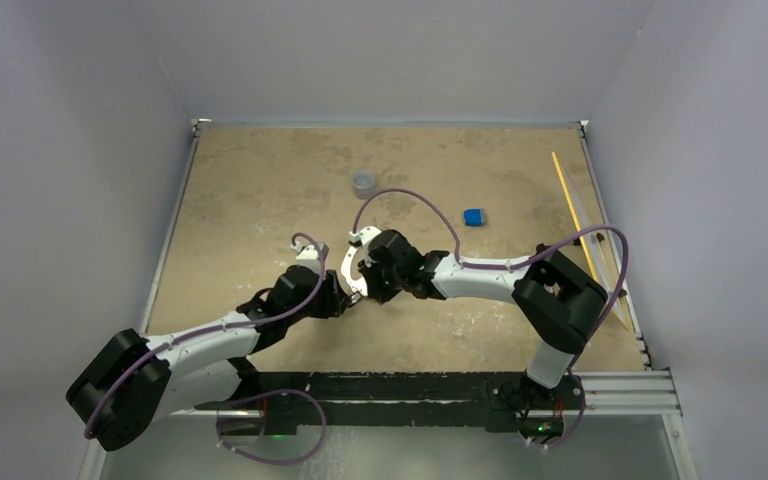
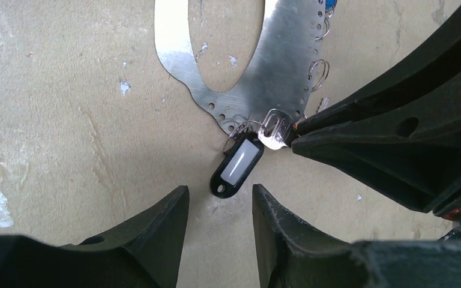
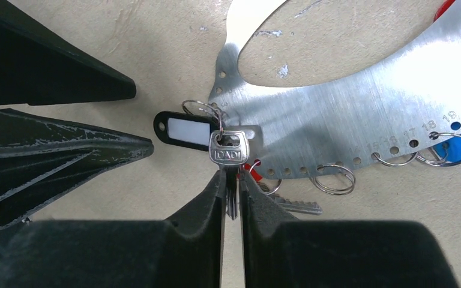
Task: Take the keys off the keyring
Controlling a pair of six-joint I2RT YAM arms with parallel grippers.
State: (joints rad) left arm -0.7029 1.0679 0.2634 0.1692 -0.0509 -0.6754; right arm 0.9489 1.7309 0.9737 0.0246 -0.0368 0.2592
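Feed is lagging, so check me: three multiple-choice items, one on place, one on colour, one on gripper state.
1. Top view: the blue block lies, relative to the small grey cup: A left B right C inside
2. The key tag beside the clamped silver key is: A red B black C green
3. The left gripper is: A open B shut on the key C shut on the tag
Answers: B, right of the cup; B, black shell, white label; A, fingers apart and empty; the right gripper clamps the key.
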